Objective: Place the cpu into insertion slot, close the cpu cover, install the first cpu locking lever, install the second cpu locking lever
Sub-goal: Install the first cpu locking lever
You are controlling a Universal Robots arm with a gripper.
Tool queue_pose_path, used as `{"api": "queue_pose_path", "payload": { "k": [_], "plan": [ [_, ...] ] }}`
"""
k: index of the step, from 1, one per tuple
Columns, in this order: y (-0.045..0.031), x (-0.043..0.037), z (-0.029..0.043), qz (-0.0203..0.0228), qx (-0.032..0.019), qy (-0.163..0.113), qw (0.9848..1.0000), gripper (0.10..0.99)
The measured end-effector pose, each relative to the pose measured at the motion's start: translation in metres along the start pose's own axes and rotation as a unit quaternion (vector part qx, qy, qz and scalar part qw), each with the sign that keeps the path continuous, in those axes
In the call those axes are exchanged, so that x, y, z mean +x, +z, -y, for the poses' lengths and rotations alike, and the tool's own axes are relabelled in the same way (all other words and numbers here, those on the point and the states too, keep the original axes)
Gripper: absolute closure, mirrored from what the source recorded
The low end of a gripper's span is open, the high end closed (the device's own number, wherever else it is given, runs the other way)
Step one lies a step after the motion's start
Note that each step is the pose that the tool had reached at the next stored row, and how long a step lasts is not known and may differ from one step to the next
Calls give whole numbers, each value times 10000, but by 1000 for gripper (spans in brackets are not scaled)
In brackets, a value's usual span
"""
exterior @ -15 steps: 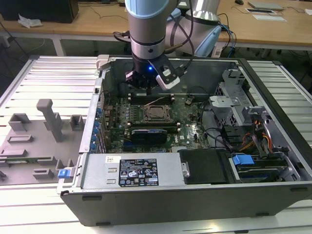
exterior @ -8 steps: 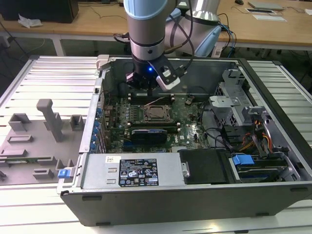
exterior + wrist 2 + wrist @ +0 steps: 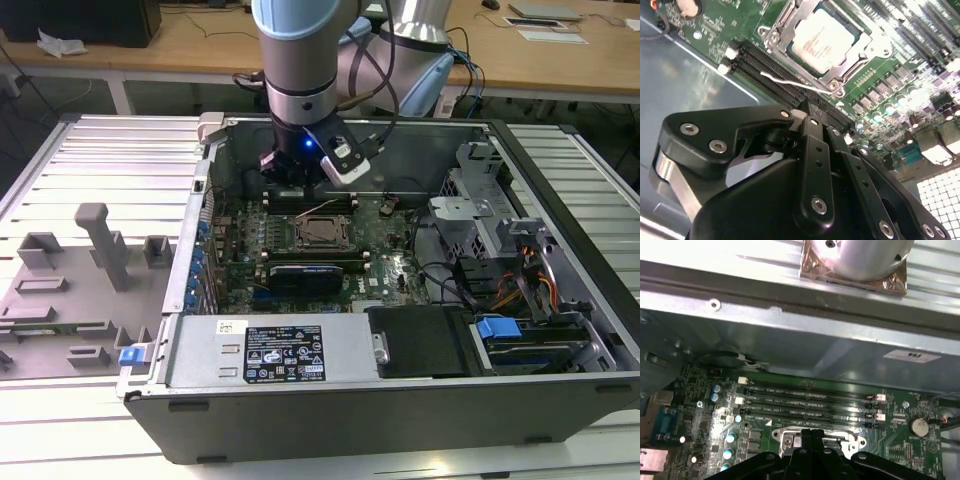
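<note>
Progress past halfway, by the look. Left of centre in the second wrist view, thin wire locking lever (image 3: 790,82) lying slack across the memory slots (image 3: 752,60), seemingly unlatched. Just below it, gripper (image 3: 806,107), fingers (image 3: 812,145) pressed together on nothing visible, close to that lever. Upper centre, the cpu (image 3: 825,37) seated in the insertion slot (image 3: 322,233), the cpu cover (image 3: 866,50) down around its rim. Leaves lever work, probably; cannot tell for the second lever. In the exterior view: grey fixture tray (image 3: 60,300) at far left, well apart; case wall (image 3: 200,240) crowding the board; drive cage (image 3: 470,180) and loose cables (image 3: 450,280) at right.
</note>
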State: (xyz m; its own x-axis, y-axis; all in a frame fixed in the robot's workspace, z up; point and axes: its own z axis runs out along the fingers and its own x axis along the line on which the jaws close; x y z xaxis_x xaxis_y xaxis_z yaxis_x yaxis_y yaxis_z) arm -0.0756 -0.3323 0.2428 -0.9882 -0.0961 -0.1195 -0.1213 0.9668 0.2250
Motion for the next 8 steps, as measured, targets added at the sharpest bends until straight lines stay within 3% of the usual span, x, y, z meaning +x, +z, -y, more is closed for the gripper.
{"api": "queue_pose_path", "payload": {
  "k": [2,4,5,7,8],
  "plan": [
    [13,2,3,11,50,19,10000,980],
    [21,3,5,64,58,6,10000,980],
    [25,3,6,125,65,-8,9999,980],
    [30,4,7,312,94,-55,9995,980],
    [33,4,8,380,104,-71,9992,980]
  ]
}}
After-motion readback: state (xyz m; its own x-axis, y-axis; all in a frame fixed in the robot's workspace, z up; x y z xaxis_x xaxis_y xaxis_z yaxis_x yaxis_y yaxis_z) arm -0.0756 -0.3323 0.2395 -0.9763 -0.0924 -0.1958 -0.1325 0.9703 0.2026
